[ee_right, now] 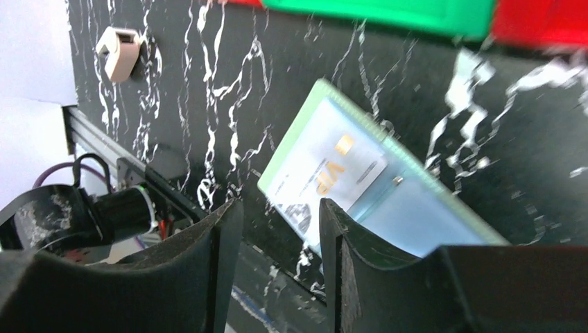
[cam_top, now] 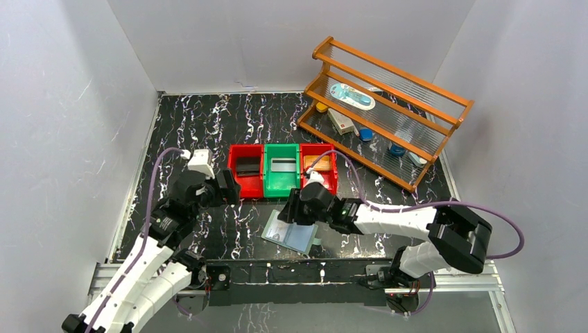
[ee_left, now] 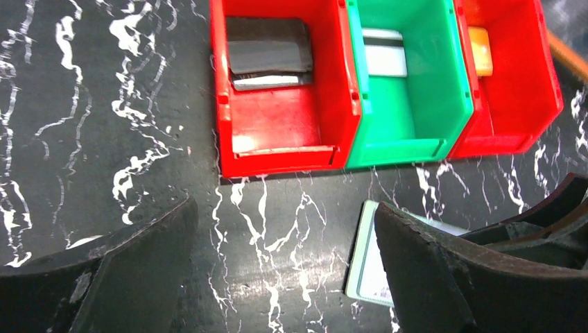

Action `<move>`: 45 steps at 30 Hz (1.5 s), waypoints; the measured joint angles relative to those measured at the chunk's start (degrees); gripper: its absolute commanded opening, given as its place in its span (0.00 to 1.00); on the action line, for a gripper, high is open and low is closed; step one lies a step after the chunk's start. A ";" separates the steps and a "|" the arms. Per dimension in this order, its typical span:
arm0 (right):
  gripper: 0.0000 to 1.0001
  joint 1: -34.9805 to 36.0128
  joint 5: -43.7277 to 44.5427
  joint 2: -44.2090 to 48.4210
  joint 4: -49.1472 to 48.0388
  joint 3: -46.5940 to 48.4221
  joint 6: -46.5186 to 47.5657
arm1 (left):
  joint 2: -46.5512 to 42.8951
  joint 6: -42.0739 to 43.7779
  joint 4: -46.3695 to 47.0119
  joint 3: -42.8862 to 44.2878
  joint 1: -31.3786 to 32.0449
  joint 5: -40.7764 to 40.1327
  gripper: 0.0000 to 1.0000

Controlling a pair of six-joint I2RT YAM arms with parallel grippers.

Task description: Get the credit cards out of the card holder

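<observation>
Your right hand hovered half open and empty over the card holder. The holder lay spread open near the surface's near edge, just in front of the green bin. A pale credit card sat inside its clear sleeve. You would probably have done best to pinch only the card's exposed edge and draw it along the sleeve's opening. Your left hand, wide open and empty, could have pinned the holder down.

The bench is black, veined white like marble. The left bin is red, the middle bin green, the right bin red. The card holder is sage-green with pale blue sleeves.
</observation>
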State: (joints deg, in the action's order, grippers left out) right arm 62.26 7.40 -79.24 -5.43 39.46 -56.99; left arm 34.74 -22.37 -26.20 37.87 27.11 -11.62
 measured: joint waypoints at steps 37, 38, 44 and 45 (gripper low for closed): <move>0.35 1.68 -0.63 -7.02 -20.33 -13.75 -17.18 | 26.80 4.26 7.21 0.00 5.55 37.77 0.74; 0.35 0.96 -1.57 -7.02 -21.73 -14.53 -16.81 | 27.87 3.96 7.34 0.00 7.13 37.88 0.73; 0.35 -1.68 -5.75 -7.69 -27.21 -17.05 -16.11 | 34.34 0.37 7.34 -0.02 12.37 35.52 0.68; 0.35 -1.86 -6.29 -8.13 -28.04 -17.14 -16.20 | 35.23 -0.28 7.28 -0.02 12.41 34.45 0.68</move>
State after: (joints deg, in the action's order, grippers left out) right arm 60.40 1.10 -87.37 -33.47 22.33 -73.19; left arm 69.97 -22.65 -18.92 37.85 39.53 22.83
